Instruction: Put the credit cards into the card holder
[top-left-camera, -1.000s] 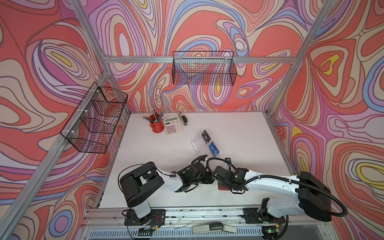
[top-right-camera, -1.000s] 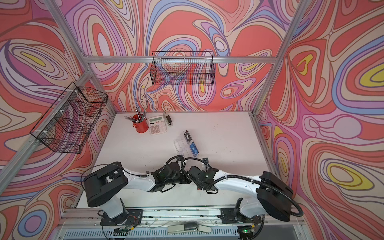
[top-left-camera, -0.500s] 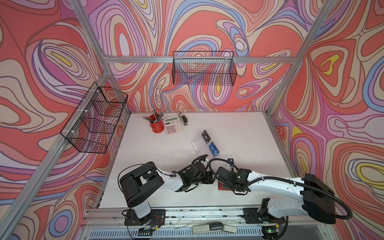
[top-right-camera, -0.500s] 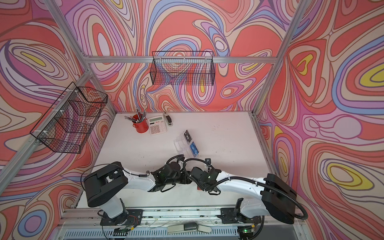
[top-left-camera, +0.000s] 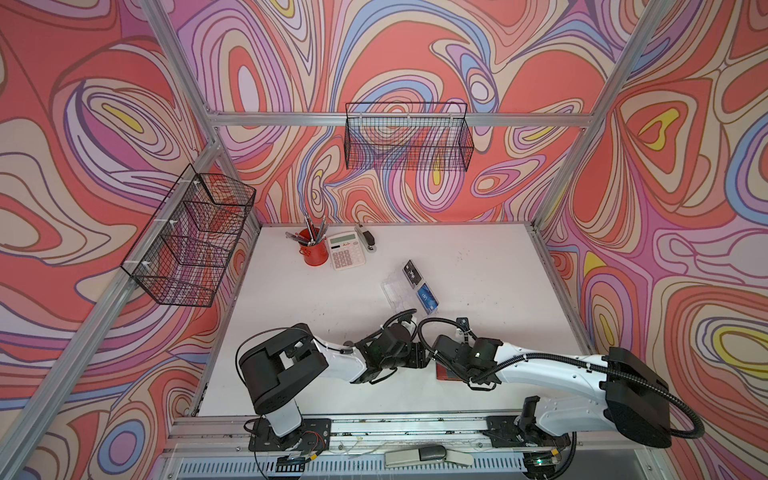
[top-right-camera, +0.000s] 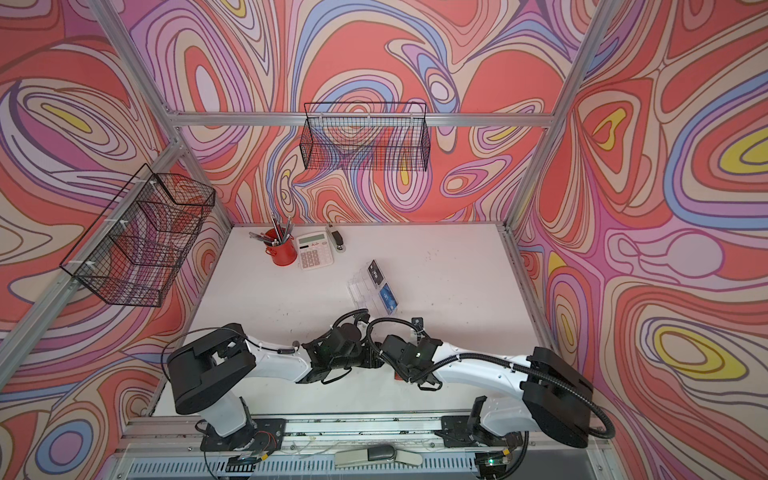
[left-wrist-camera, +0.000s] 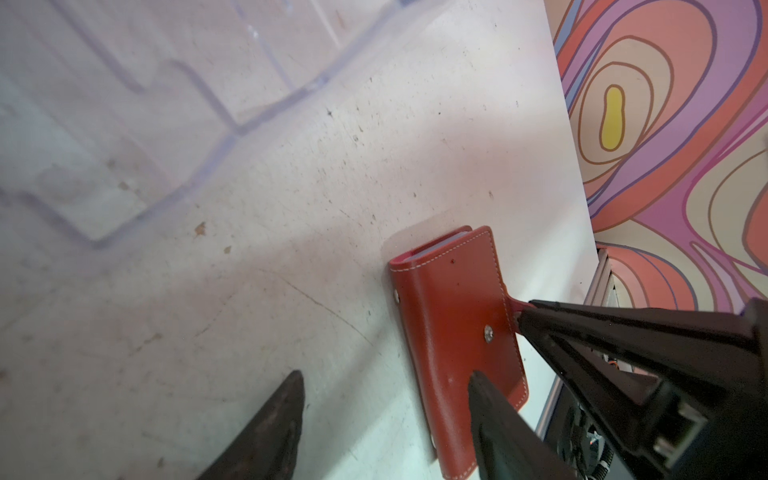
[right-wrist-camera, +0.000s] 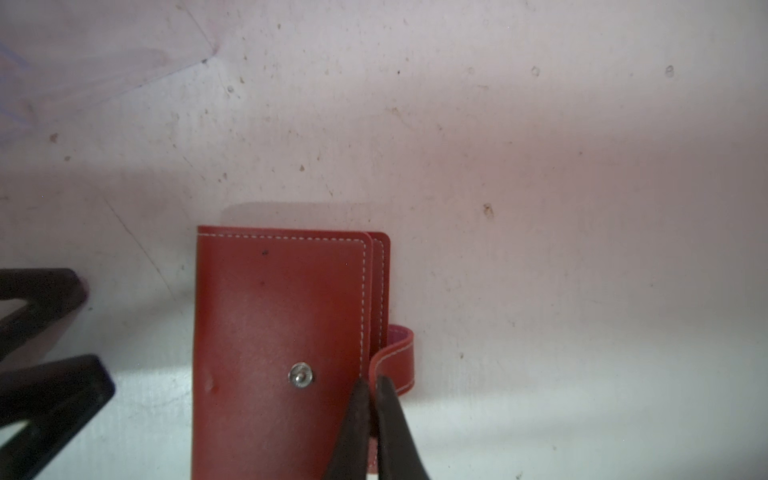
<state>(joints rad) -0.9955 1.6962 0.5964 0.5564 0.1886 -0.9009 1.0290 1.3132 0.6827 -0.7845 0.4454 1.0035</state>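
Scuffed white table (top-left-camera: 478, 270), pen cup (top-left-camera: 312, 253), calculator (top-left-camera: 346, 250), stapler (top-left-camera: 367, 240) at far edge, clear stand (top-left-camera: 397, 291) mid-table, card holder (right-wrist-camera: 274, 332) near front

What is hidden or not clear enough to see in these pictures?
- Card holder, both top views: mostly hidden under the right arm.
- Its inside, wrist views: the cover is closed.
- Strap end, right wrist view: covered by the right gripper.
- Blue card logo, top views: too small to read.

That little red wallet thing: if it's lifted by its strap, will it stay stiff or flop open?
Probably floppy: the strap curls loosely where the right gripper pinches it, so the card holder may dangle. Its snap looks undone, so the covers might fan open. It looks thin, likely light.
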